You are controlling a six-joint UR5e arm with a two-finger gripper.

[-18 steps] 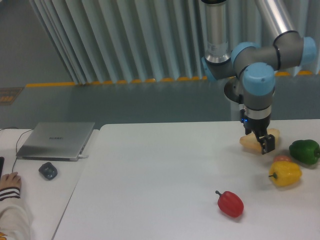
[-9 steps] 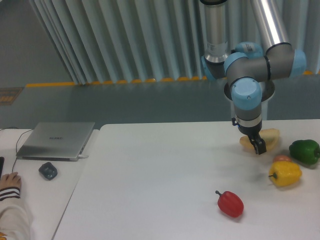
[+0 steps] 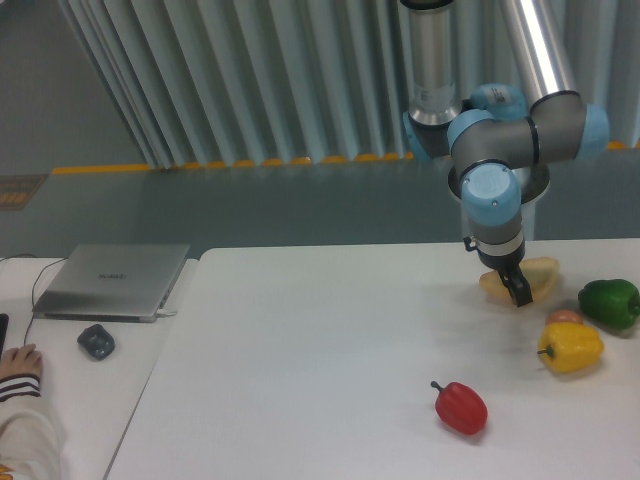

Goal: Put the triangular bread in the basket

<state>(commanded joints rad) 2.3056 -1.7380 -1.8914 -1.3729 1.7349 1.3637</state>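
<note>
The triangular bread (image 3: 543,272), a pale tan wedge, lies on the white table (image 3: 320,340) at the right. My gripper (image 3: 517,292) points down at the wedge's front side, with its dark fingers seen edge-on against the bread. From this angle the gap between the jaws is hidden, so I cannot tell if they hold the bread. The basket is out of view.
A green pepper (image 3: 608,302) and a yellow pepper (image 3: 571,346) sit just right of the bread, with a small reddish thing (image 3: 565,317) between them. A red pepper (image 3: 461,407) lies nearer the front. A laptop (image 3: 112,280), a mouse (image 3: 96,341) and a person's hand (image 3: 18,362) are at far left.
The wrist has turned and shifted slightly left, so the two fingers now show edge-on. The bread has stayed in its place on the table.
</note>
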